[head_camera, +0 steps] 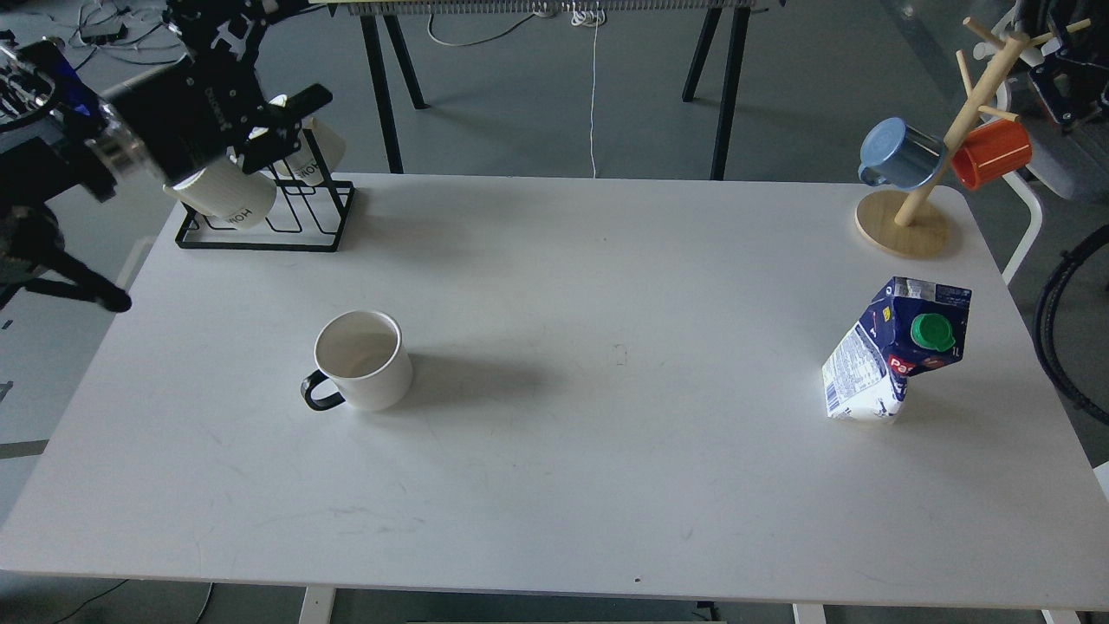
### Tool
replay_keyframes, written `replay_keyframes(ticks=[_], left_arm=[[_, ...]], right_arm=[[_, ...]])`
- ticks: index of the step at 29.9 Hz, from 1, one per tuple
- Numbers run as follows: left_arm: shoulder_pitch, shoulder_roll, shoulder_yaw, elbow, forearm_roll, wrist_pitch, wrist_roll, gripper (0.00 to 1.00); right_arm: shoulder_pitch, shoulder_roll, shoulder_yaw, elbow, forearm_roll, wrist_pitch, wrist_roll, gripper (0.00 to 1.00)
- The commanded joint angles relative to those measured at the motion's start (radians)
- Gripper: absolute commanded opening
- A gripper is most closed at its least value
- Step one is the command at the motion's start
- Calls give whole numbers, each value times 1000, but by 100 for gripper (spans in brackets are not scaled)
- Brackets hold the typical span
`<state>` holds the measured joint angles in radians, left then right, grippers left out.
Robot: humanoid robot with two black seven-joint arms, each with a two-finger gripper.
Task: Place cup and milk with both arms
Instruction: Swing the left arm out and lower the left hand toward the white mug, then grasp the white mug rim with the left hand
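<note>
While the left gripper (277,82) hangs over the far-left corner of the table (554,485), its two dark fingers stand apart with nothing between them, one reaching up toward the frame's top edge and the other pointing out to the right. Right below and beside it sits the black wire rack (299,227) with its cream mugs (227,195), which the gripper's body partly covers. The cup (364,359) stands upright on the table well apart from that gripper, nearer to the robot and a little to the gripper's right, its open mouth up and its black handle turned toward the near-left. The milk (897,358) lies far across the table from the left gripper, near the right edge, standing upright with its green cap facing up. Beyond the milk stands the wooden mug tree (944,152) carrying a blue mug (901,154) and an orange mug (992,152). The right gripper is partly in view at the top-right corner, behind the mug tree.
</note>
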<state>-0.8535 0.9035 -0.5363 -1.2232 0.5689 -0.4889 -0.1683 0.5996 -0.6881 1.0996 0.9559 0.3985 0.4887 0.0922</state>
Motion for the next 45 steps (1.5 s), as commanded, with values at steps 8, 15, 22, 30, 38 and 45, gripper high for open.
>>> replay_keyframes(ticks=[8,15,22,30,38,45], left_arm=[[-5,68,15,-114,822,0,-2,86],[2,17,71,-113,1066,0,-83,70],[4,-35,173,-104,1282,0,-89,67],[8,-61,239,-38,1335,0,-89,63],[8,-92,332,4,1405,46,-99,40],[-1,-117,331,4,1411,32,-99,7]], right_arm=[[16,35,-1,-9,-3,0,0,99],[20,32,-1,-25,-3,0,0,99],[20,32,-3,-25,-4,0,0,99],[20,33,-3,-25,-4,0,0,99],[22,33,-4,-25,-4,0,0,99],[23,32,-7,-25,-7,0,0,99]])
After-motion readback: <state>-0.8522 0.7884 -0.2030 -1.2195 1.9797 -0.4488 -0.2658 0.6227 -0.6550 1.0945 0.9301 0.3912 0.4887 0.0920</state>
